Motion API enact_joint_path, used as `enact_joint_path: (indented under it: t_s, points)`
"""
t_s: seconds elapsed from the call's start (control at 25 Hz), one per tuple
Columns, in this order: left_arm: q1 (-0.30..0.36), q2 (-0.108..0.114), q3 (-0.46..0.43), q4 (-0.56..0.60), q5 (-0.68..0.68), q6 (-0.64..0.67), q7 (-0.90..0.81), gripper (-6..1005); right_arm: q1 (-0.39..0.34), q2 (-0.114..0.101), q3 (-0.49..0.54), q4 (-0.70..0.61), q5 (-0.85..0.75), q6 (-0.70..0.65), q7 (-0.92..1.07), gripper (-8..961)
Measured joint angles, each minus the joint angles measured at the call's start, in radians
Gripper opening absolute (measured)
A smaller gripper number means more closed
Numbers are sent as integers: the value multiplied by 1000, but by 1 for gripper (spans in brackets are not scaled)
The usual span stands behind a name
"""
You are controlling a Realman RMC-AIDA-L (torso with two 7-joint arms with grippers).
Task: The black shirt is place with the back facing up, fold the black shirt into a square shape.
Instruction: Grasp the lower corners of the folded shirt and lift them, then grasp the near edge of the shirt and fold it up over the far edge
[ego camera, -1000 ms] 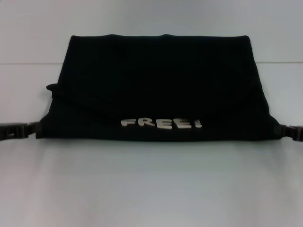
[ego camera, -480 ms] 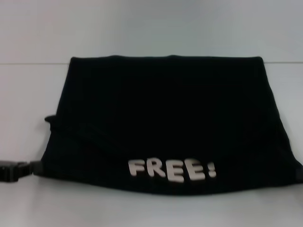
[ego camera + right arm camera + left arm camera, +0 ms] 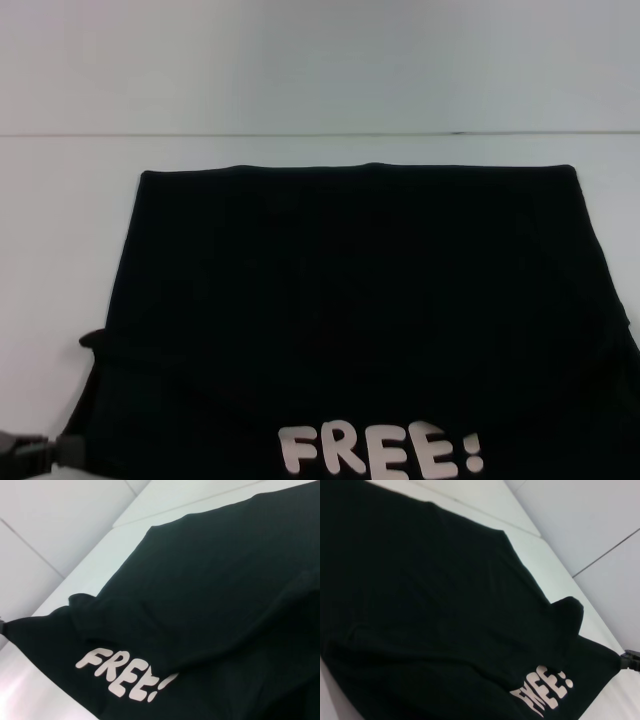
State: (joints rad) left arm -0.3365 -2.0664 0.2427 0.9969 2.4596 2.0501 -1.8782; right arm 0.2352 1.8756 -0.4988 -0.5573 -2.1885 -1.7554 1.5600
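Since a second ago the near hem, with its white "FREE!" lettering (image 3: 381,452), has come toward the robot and both grippers have slid closer. The left gripper (image 3: 40,452) sits at the shirt's near left corner; its grip cannot be told. The right gripper shows only in the left wrist view (image 3: 631,660), at the opposite corner. The black shirt (image 3: 350,300) lies spread on the white table (image 3: 60,250).
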Motion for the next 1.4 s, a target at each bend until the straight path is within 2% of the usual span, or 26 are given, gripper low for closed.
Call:
enact_joint_path:
  t_s: [0.16, 0.36, 0.48, 0.6, 0.76, 0.88, 1.0, 1.16, 1.2, 1.24, 1.28, 1.4]
  points:
    - [3, -3, 0, -7, 23, 6, -3, 2, -8, 0, 64, -1, -39, -39, -18, 20]
    - [-48, 10, -4, -37, 17, -20, -16, 2, 30, -5, 120, -31, -43, -56, -5, 21]
    - [-117, 33, -15, -71, 15, -60, -27, 2, 93, -12, 153, -36, -43, -51, 18, 21]
    - [-192, 65, -16, -117, 15, -127, -48, 2, 152, -19, 161, -36, -43, -36, 39, 21]
    - [-302, 116, -7, -199, 20, -281, -80, 2, 236, -24, 184, -36, -37, 10, 59, 22]
    - [-359, 133, 8, -238, 24, -402, -94, 2, 293, -19, 208, -35, -37, 101, 81, 22]
    - [-404, 133, 42, -255, 21, -546, -115, 2, 341, -8, 208, -17, -36, 210, 92, 22]
    - [-447, 126, 81, -322, 17, -744, -123, 2, 388, 19, 186, 24, -44, 374, 94, 23]
    - [-453, 124, 90, -335, 17, -782, -123, 2, 406, 32, 168, 51, -45, 471, 94, 23]
    - [-457, 121, 99, -344, 17, -810, -123, 2, 414, 37, 160, 66, -45, 516, 94, 23]
    - [-463, 115, 114, -353, 16, -851, -123, 2, 414, 37, 160, 66, -45, 516, 94, 23]
    - [-472, 93, 149, -361, 16, -934, -123, 2, 447, 50, 141, 117, -44, 662, 94, 23]
